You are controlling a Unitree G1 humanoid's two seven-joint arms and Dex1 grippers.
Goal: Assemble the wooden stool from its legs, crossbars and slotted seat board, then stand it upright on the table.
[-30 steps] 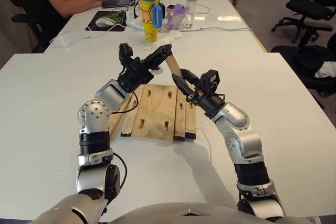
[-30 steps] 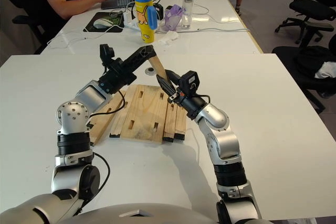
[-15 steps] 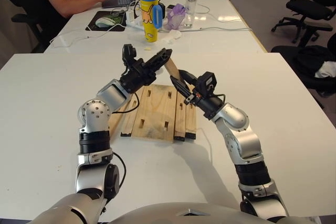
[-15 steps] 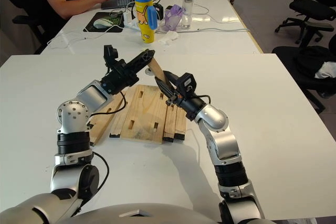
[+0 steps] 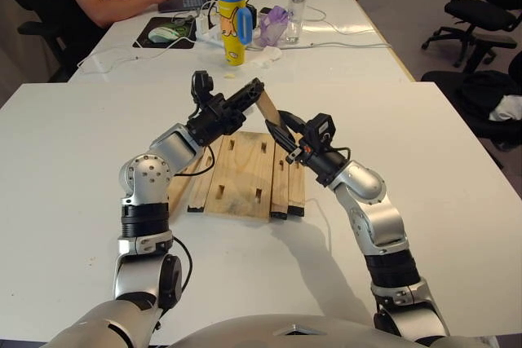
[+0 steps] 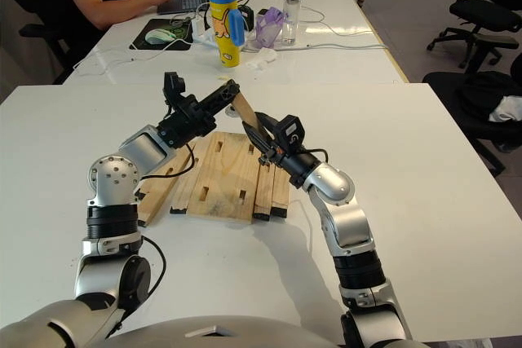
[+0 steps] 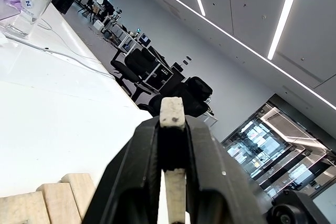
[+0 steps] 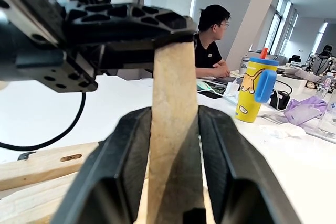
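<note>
Eased slightly lower and leftward over the last second, gripped at both ends: the wooden bar (image 5: 269, 108). Nearest, flat on the table (image 5: 81, 160): slotted seat board (image 5: 241, 173), loose strips (image 5: 287, 189) against its right edge. Above it, clamped on the tilted bar's lower end: right gripper (image 5: 284, 129). Farther, pinching the upper end: left gripper (image 5: 251, 90).

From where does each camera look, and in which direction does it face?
Eyes: on the head, facing forward and down; both arms show, left hand and right hand gripping one stick by the board.
Left wrist: behind the left hand, facing past the stick toward chairs.
Right wrist: behind the right hand, facing the stick, left hand and cup.
All share the stick.
</note>
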